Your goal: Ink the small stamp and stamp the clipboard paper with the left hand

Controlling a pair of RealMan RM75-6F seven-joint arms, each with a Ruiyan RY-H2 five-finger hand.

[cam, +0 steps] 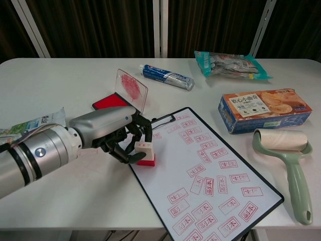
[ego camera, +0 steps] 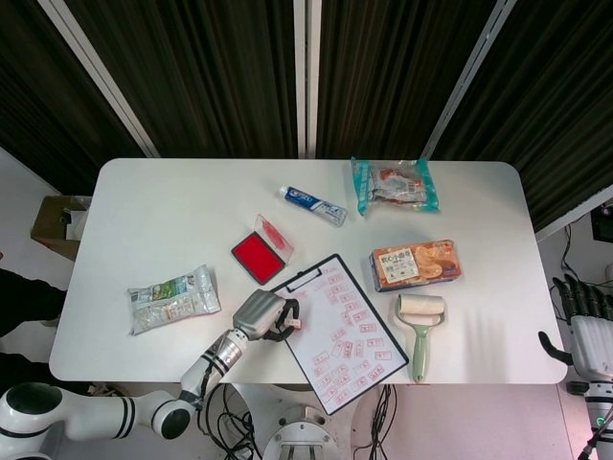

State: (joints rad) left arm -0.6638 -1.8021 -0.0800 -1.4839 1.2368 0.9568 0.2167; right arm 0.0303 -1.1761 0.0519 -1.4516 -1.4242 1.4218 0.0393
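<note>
My left hand (cam: pixel 118 135) (ego camera: pixel 261 314) grips the small stamp (cam: pixel 146 153), white on top with a red base, and presses it onto the upper left part of the clipboard paper (cam: pixel 200 175) (ego camera: pixel 340 331). The paper carries several red stamp marks. The open red ink pad (cam: pixel 109 102) (ego camera: pixel 259 255) with its clear lid raised lies just behind the hand. My right hand (ego camera: pixel 582 316) hangs off the table's right edge in the head view, fingers apart and holding nothing.
A toothpaste tube (cam: pixel 166 77) and a sealed snack bag (cam: pixel 229 64) lie behind the clipboard, an orange biscuit box (cam: pixel 263 109) and a green lint roller (cam: pixel 291 160) right of it. A wrapped packet (ego camera: pixel 174 297) sits at the left.
</note>
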